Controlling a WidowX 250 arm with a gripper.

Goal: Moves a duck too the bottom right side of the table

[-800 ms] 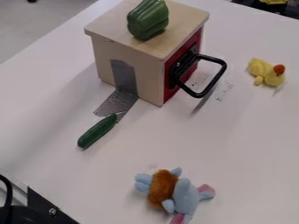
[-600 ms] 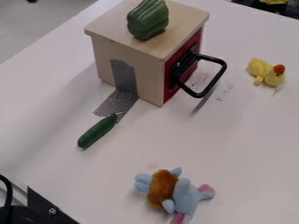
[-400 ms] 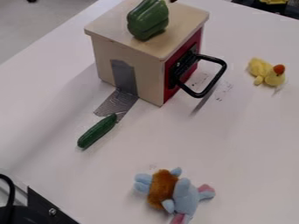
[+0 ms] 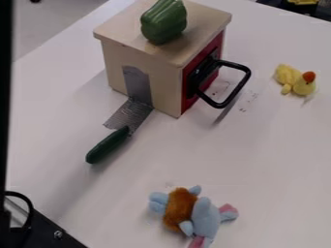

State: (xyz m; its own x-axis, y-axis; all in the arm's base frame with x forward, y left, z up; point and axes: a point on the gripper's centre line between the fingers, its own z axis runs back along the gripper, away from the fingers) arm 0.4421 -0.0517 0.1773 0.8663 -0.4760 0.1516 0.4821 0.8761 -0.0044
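Observation:
A small yellow duck (image 4: 302, 86) with an orange beak lies on the white table (image 4: 259, 155) at the upper right. It is to the right of the black handle on the box's red door, with a gap between them. A dark upright part of the arm runs down the left edge of the view, far from the duck.
A wooden box (image 4: 163, 87) with a red door stands upper centre, a green pepper (image 4: 164, 22) on top. A green cucumber (image 4: 107, 146) lies near the grey tape. A blue-and-brown plush toy (image 4: 194, 213) lies at the bottom. Black hardware (image 4: 42, 232) fills the lower-left corner.
The dark arm part has come in along the left edge, and a small dark tip behind the pepper at the top is gone. The duck and other objects have kept their places.

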